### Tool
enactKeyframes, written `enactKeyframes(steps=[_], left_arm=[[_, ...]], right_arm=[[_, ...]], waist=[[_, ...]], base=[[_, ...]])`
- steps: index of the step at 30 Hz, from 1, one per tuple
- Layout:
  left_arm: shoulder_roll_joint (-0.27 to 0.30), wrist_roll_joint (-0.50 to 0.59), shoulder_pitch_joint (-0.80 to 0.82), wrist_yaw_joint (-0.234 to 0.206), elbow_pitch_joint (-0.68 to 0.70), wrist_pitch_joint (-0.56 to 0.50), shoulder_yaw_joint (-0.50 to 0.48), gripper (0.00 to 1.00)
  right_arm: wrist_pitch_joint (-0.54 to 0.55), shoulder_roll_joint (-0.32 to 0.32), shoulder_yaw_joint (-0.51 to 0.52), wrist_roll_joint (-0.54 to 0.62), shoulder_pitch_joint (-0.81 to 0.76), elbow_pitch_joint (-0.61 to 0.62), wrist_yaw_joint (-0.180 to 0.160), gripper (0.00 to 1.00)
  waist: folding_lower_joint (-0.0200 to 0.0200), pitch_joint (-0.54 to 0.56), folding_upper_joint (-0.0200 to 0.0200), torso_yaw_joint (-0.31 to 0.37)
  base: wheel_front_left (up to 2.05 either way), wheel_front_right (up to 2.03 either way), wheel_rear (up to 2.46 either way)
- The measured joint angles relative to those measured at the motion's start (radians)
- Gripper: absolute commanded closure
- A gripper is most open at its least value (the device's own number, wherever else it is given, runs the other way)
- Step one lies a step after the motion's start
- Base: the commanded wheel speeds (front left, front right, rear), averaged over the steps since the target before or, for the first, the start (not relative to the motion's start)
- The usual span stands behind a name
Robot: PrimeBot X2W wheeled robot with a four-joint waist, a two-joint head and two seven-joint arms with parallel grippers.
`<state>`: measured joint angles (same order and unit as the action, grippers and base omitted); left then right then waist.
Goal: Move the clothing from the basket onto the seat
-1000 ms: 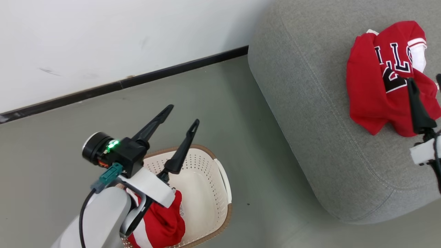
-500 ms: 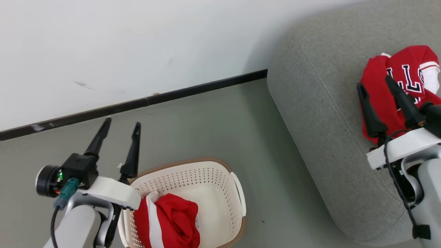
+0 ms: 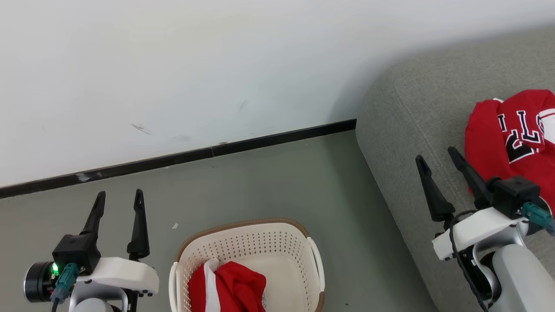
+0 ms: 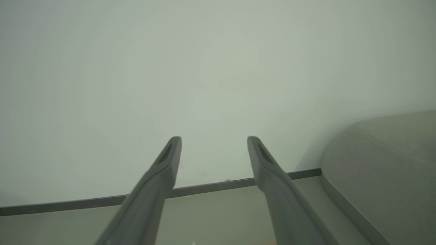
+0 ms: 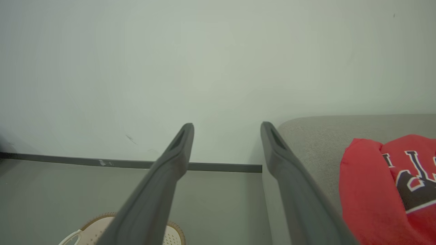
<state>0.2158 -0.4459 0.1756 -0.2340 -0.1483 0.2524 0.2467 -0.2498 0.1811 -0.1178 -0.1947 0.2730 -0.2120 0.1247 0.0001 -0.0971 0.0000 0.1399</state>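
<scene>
A crumpled red fabric garment with dark, white-outlined block letters [image 3: 511, 138] lies on the large grey upholstered sofa [image 3: 403, 112], its lettering tilted. I cannot tell its long axis. A red bundle with a white stripe [image 3: 234, 290] sits in the cream perforated plastic basket [image 3: 243, 225]. The left gripper [image 3: 120, 192] and right gripper [image 3: 435, 153] stand spread wide, holding nothing.

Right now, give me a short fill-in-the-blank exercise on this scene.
1. The red garment with dark block letters lies on the grey fabric ____.
2. The red white-striped garment sits inside the oval cream-white plastic ____.
3. The left end effector and right end effector both stand ____ and empty.
Missing: sofa; basket; open.
</scene>
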Motion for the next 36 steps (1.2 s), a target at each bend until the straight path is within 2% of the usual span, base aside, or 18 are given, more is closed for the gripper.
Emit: enactKeyframes(steps=[9, 17, 36], left_arm=[[-0.003, 0.017, -0.088, -0.001, -0.008, 0.0, -0.032, 0.0], [-0.026, 0.017, -0.148, 0.005, -0.015, 0.0, -0.048, 0.0], [-0.048, 0.053, -0.207, 0.042, -0.027, 0.0, -0.059, 0.0]], right_arm=[[0.0, -0.033, 0.009, 0.035, -0.128, 0.018, 0.0, 0.0], [0.0, -0.089, 0.054, 0.067, -0.207, 0.044, 0.0, 0.0], [0.0, -0.121, 0.061, 0.119, -0.3, 0.093, 0.0, 0.0]], waist=[[-0.0001, 0.065, 0.0, -0.029], [0.0, 0.105, 0.0, -0.043], [0.0, 0.151, 0.0, -0.066]], base=[[0.0, 0.0, 0.0], [0.0, 0.0, 0.0], [0.0, 0.0, 0.0]])
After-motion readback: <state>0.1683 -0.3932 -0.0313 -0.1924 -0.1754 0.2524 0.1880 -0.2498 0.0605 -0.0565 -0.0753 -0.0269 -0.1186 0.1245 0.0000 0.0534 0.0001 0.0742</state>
